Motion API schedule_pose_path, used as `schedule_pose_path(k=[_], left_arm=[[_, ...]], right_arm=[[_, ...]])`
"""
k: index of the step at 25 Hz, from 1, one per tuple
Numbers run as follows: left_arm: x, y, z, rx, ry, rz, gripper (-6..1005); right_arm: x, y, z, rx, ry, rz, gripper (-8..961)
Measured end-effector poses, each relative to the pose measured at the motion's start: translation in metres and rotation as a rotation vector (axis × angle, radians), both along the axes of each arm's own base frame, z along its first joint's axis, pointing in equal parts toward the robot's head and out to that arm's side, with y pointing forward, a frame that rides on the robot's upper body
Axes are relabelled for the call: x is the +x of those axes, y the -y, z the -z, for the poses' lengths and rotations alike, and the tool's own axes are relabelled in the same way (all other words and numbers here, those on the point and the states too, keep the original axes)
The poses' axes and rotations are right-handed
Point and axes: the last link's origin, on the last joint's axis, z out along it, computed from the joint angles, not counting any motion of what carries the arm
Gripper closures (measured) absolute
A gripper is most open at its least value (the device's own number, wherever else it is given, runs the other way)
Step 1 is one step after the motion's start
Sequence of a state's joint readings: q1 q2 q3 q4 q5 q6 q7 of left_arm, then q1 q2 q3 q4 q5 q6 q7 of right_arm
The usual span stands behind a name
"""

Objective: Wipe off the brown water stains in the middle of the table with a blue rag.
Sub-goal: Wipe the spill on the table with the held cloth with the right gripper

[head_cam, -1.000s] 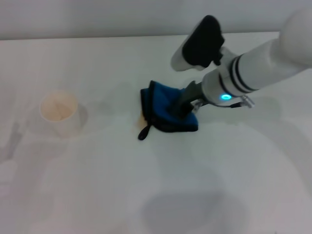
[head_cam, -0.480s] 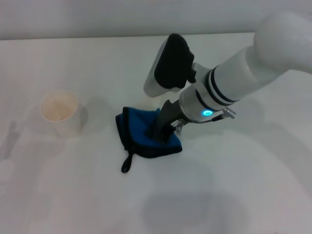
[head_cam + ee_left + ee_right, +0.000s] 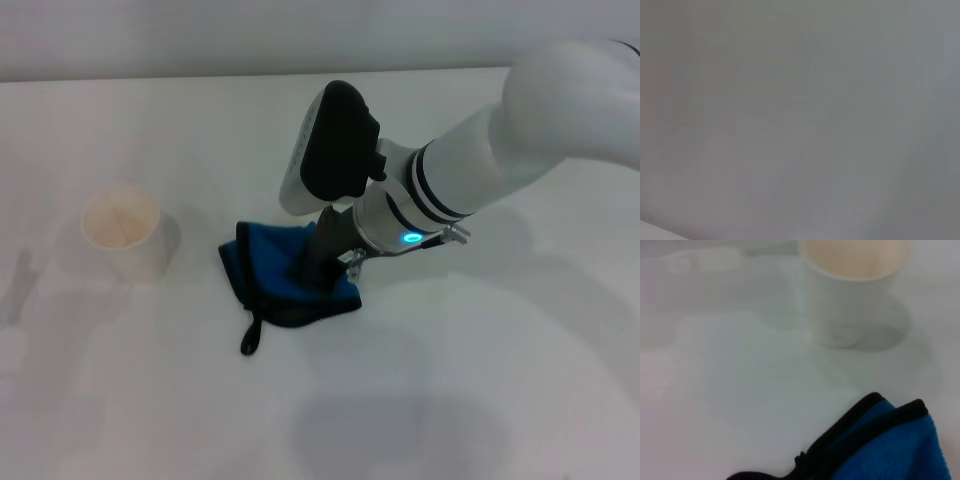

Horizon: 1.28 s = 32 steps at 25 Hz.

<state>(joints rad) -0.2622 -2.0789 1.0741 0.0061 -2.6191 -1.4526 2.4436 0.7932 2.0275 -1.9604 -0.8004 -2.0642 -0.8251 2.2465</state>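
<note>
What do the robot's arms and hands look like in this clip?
Only the right arm shows: a thick, glossy white tube with black rings near the wrist and a small glowing cyan light. A white-and-black module sits on top of the wrist. The right hand is dark grey with metal fittings behind it. The left arm isn't visible.

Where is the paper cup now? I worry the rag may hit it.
In the head view the paper cup stands upright on the table's left, clear of the blue rag under the right gripper.

Paper cup (image 3: 124,233) stands upright left of blue rag (image 3: 285,272) (near, not touching); bare table (image 3: 450,400) all around; right arm (image 3: 480,170) overhangs the rag's right side.
</note>
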Motion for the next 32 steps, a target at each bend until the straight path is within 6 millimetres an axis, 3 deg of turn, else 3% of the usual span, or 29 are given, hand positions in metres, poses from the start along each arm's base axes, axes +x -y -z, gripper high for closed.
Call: schedule_pose_path(k=[17, 22, 32], left_arm=[[-0.001, 0.0, 0.0, 0.005, 0.004, -0.015, 123], [-0.001, -0.001, 0.0, 0.008, 0.005, -0.016, 123], [-0.002, -0.001, -0.002, 0.018, 0.008, -0.019, 123]], right_arm=[[0.027, -0.034, -0.011, 0.207, 0.011, 0.053, 836], [0.036, -0.047, -0.023, 0.278, 0.002, 0.09, 830], [0.048, -0.055, -0.047, 0.291, -0.006, 0.193, 819]])
